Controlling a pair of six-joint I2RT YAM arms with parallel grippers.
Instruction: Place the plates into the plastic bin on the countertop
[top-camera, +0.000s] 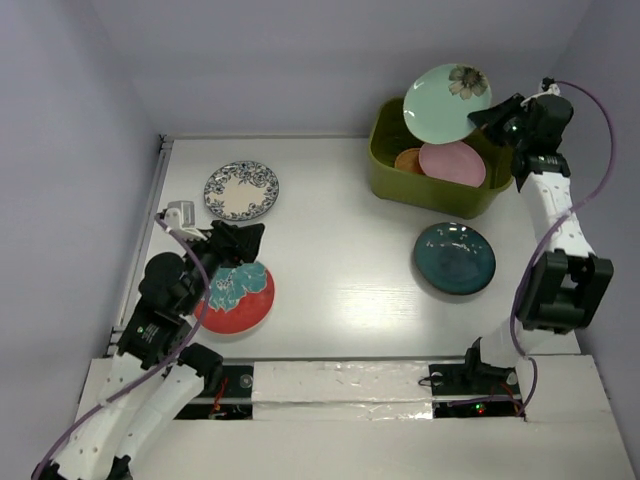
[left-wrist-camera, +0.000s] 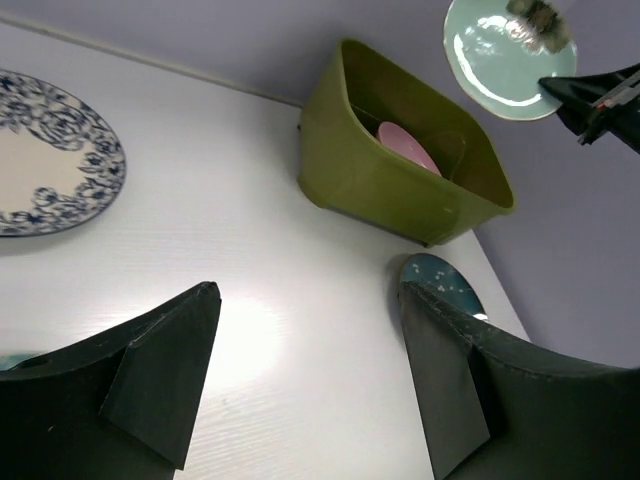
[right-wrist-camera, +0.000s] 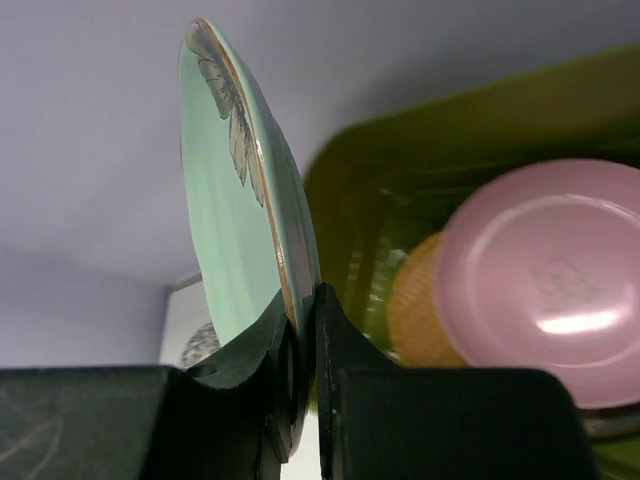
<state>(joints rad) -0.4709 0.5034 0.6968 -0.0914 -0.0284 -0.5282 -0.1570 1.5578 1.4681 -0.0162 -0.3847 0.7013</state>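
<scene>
My right end effector (top-camera: 492, 116) was clamped on the rim of the round mint-green plate with a dark flower (top-camera: 447, 103), its two fingers pinching the edge (right-wrist-camera: 300, 312). The plate was lifted and tilted above the far rim of the olive-green rectangular plastic bin (top-camera: 385, 168), which stood at the table's (top-camera: 340, 260) far right corner. Inside the bin a glossy pink round plate (top-camera: 452, 162) lay over an orange woven-look plate (top-camera: 408, 160). A dark teal round plate (top-camera: 455, 257) rested on the table just in front of the bin, by the right edge. My left end effector (top-camera: 243, 242) was spread wide and held nothing, hanging over the far rim of the red-and-teal floral plate (top-camera: 238, 297) near the left edge. A white plate with a dark blue floral rim (top-camera: 241, 190) lay toward the far left corner.
</scene>
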